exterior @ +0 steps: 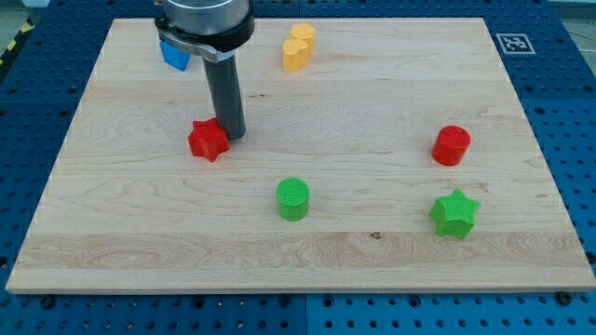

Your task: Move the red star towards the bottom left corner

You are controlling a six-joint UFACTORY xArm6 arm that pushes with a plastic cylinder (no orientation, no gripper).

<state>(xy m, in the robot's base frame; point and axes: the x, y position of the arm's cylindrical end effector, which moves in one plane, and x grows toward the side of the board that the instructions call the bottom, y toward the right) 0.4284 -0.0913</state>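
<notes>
Fingers were none on this arm; my tip [234, 136], the lower end of a straight dark rod, held nothing and stood touching the red star [209, 140] on its upper-right side. That star lay left of the tabletop's [372, 93] middle. Elsewhere sat a green cylinder [292, 199], a green star [454, 213], a red cylinder [452, 145], a yellow block [298, 47] and a partly hidden blue block [174, 56].

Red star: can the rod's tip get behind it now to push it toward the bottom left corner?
Probably yes. My tip already sits at the red star on its upper-right side, seemingly touching, and no block lies between the star and the board's bottom left corner.
</notes>
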